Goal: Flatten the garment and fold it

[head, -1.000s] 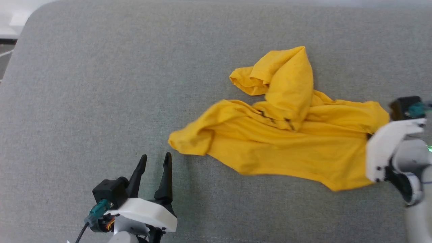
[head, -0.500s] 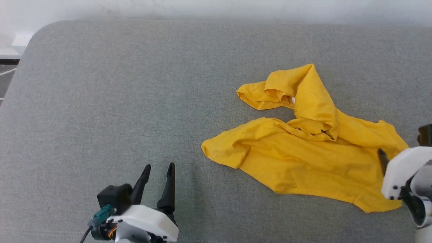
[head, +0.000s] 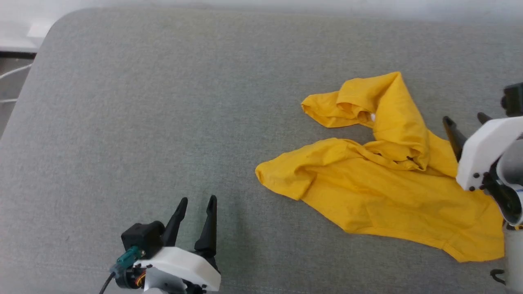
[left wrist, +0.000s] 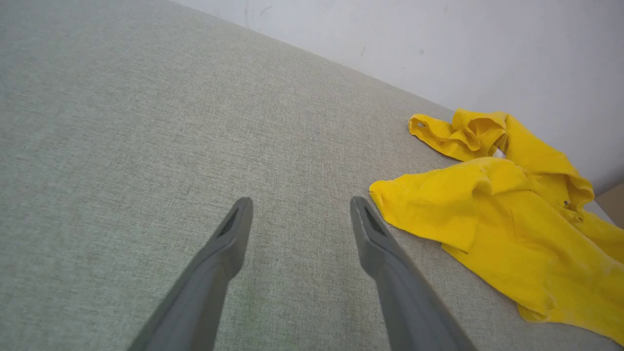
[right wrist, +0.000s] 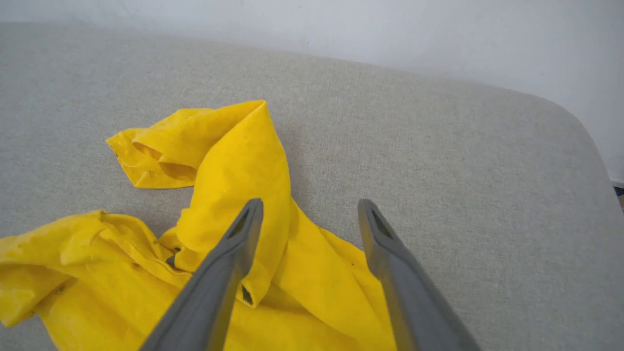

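Our left claw hangs released, its fingers spread over bare grey upholstery, low and left in the head view. Our right claw is likewise parted and grips nothing, poised above the right edge of the garment. The yellow shirt lies crumpled on the right half of the cushion. Its long axis slants from a bunched corner near the middle down to the lower right. A folded flap rises from it toward the far edge, with a sleeve opening facing left. From the left wrist we see both fingers over plain fabric, the shirt's near corner just beside the right-hand one, and a pale wall behind. From the right wrist, one finger crosses the raised flap that drapes over the shirt's body, and the other sits at the cloth's edge; we cannot tell whether either touches.
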Motion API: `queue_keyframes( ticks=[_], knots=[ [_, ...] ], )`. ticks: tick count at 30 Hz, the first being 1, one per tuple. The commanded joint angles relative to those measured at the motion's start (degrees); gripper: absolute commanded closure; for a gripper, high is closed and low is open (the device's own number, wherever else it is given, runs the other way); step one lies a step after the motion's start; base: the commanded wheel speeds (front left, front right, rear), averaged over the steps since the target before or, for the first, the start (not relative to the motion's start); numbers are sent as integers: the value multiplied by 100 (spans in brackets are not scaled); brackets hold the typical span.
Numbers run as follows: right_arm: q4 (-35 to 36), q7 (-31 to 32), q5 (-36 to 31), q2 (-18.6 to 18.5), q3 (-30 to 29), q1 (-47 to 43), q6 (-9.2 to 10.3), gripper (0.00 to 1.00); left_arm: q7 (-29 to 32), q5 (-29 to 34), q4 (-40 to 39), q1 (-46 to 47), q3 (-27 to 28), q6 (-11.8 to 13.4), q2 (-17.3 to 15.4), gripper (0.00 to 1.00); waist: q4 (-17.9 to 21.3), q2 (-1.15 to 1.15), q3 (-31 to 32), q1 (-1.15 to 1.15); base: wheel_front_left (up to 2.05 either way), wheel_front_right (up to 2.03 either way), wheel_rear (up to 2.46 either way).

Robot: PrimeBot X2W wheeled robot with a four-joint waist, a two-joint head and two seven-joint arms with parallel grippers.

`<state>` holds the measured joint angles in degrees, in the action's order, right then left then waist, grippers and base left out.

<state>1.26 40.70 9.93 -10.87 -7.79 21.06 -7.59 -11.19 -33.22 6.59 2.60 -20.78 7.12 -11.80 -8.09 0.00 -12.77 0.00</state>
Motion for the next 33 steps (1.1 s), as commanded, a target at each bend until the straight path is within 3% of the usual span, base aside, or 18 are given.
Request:
queue_keyframes(
  ticks=[1,9,10,11,13,18,28,33],
  knots=[
    [-94,35,-25,-23,52,85,10,0,-38,-28,5,89,-16,-19,28,0,-172,0,-171,0,0,0,0],
    [-1100,239,-114,-18,379,494,10,0,-85,-37,160,338,-73,-109,100,0,-596,0,-485,0,0,0,0],
    [-1199,242,-127,-10,408,528,10,16,-93,-39,175,356,-76,-117,104,0,-627,0,-509,0,0,0,0],
    [-1279,233,-159,-11,433,560,10,59,-99,-39,190,370,-80,-122,109,0,-652,0,-532,0,0,0,0],
    [-1398,171,-208,-1,435,625,10,100,-116,-45,214,393,-78,-126,120,0,-683,0,-563,0,0,0,0],
    [-1429,43,-216,-44,522,781,10,100,-158,-57,262,389,-56,-115,127,0,-650,0,-560,0,0,0,0],
    [-742,143,84,-112,954,1594,10,100,-189,-85,334,436,-116,-132,196,0,-577,0,-530,0,0,0,0],
    [-1148,-56,-169,88,1135,2071,10,100,-204,-109,435,540,-198,-222,278,0,-738,0,-693,0,0,0,0]
  ],
)
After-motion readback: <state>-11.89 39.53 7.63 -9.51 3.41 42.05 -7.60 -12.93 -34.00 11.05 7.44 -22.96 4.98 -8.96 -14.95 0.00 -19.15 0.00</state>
